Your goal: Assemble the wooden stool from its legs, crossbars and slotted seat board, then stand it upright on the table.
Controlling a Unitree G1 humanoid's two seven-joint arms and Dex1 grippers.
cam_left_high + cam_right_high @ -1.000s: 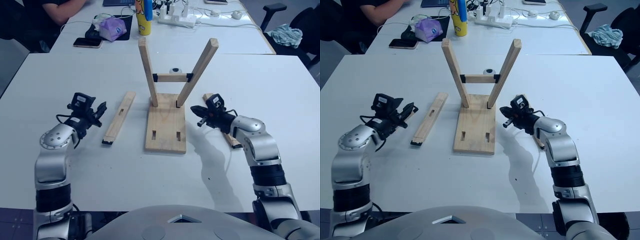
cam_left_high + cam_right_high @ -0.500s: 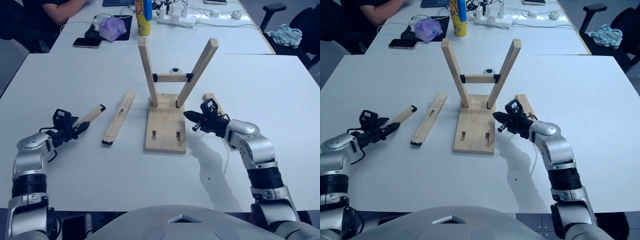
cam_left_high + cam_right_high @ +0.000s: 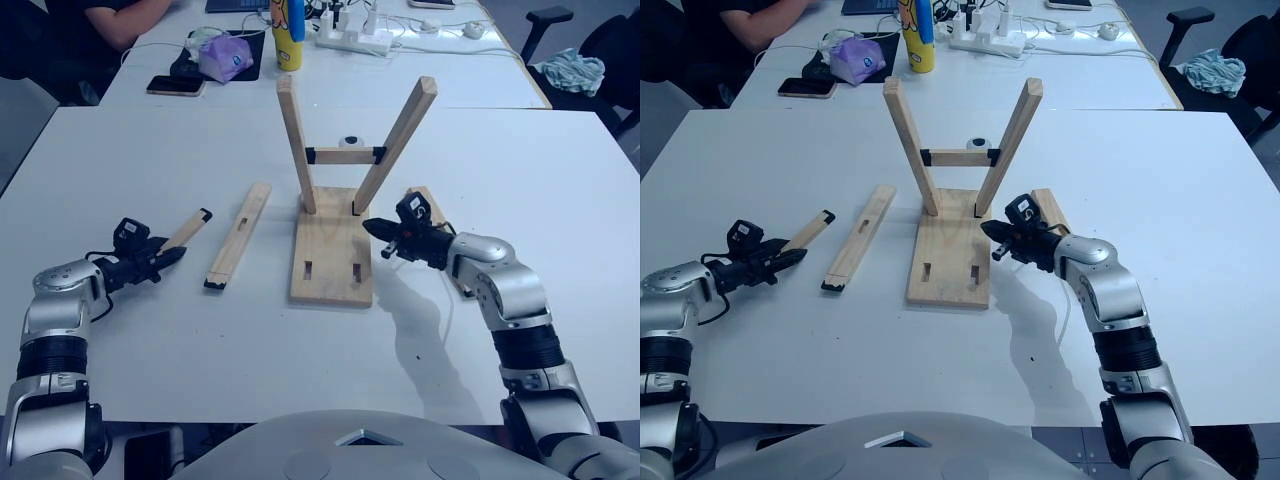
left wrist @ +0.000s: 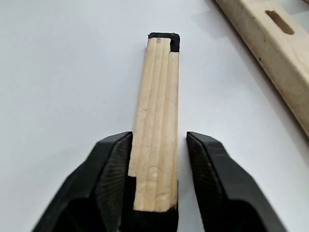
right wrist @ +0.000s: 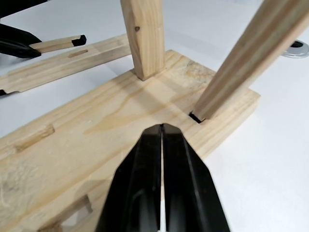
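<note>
Head view: seat board (image 3: pixel 331 262) lies flat mid-bench (image 3: pixel 150 150). Two legs (image 3: pixel 296 140) stand splayed in its far slots, joined by a crossbar (image 3: pixel 343 155). A slotted leg (image 3: pixel 238 235) lies loose left of the board, and a short crossbar (image 3: pixel 190 226) lies further left. Another wooden piece (image 3: pixel 424 202) is partly hidden behind the right arm. The left gripper (image 3: pixel 170 253) is at the short crossbar's near end. The right gripper (image 3: pixel 370 227) is at the board's right edge.

Left wrist view: jaws spread, straddling the short crossbar's end, with a gap on one side. The crossbar rests on the bench.

Right wrist view: jaws pressed together, empty, tip over the seat board near a leg's base.
</note>
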